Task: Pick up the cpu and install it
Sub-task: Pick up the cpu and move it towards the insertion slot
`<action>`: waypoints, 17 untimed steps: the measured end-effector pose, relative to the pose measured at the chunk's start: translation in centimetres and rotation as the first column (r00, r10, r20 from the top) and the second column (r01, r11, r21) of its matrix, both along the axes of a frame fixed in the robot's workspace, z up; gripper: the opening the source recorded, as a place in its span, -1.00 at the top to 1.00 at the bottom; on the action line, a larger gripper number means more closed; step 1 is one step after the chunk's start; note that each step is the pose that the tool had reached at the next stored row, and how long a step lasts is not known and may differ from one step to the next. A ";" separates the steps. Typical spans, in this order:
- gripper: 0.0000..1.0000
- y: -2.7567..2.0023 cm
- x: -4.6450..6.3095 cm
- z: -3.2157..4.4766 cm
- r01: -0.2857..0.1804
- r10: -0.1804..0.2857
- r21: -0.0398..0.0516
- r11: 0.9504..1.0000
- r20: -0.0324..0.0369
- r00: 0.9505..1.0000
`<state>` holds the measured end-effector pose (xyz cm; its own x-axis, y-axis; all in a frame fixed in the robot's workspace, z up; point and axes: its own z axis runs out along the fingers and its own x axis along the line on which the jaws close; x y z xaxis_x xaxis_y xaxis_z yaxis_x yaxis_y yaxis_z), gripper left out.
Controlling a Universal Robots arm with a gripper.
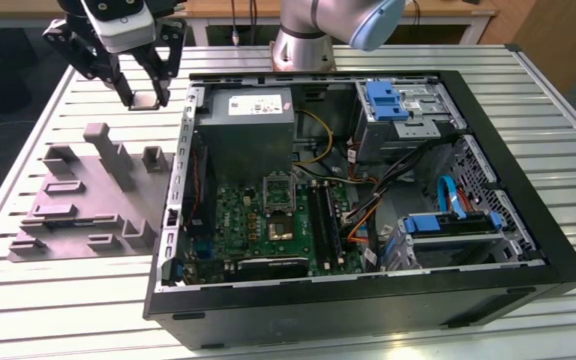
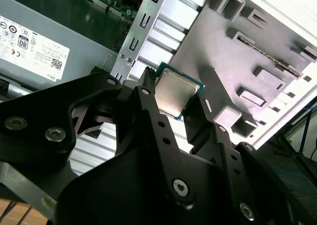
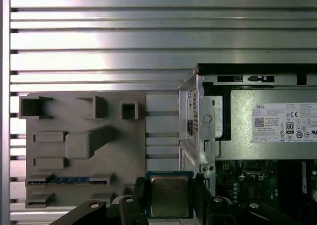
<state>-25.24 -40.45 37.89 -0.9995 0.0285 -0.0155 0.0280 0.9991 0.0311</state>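
Both jaws of our gripper [image 1: 146,99] pinch the cpu [image 2: 176,93] by its edges, upper left in the exterior view; we should hold it level, gently

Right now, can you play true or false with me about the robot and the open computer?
1. The end effector is shut on the cpu. True.
2. The cpu is sitting on the motherboard. False: it is held up between the fingers, outside the computer case.
3. The computer case is open, so you can see the parts inside. True.
4. The grey tray lies on the exterior view's right of the case. False: it lies on the exterior view's left of it.
5. The grey tray is inside the case. False: it lies on the slatted table, beside the case.
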 end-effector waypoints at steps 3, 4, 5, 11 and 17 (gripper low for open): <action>0.06 0.00 0.2 0.00 0.000 0.000 0.000 1.000 0.000 1.000; 0.06 0.00 0.2 0.00 0.000 0.000 0.000 1.000 0.000 1.000; 0.06 0.00 0.3 0.00 0.000 0.000 0.000 1.000 0.000 1.000; 0.06 0.00 0.7 0.00 0.000 0.000 0.000 1.000 0.000 1.000; 0.06 0.00 1.1 0.00 0.000 0.000 0.000 1.000 0.000 1.000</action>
<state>-24.13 -40.45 37.89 -0.9995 0.0285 -0.0155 0.0280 0.9991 0.0311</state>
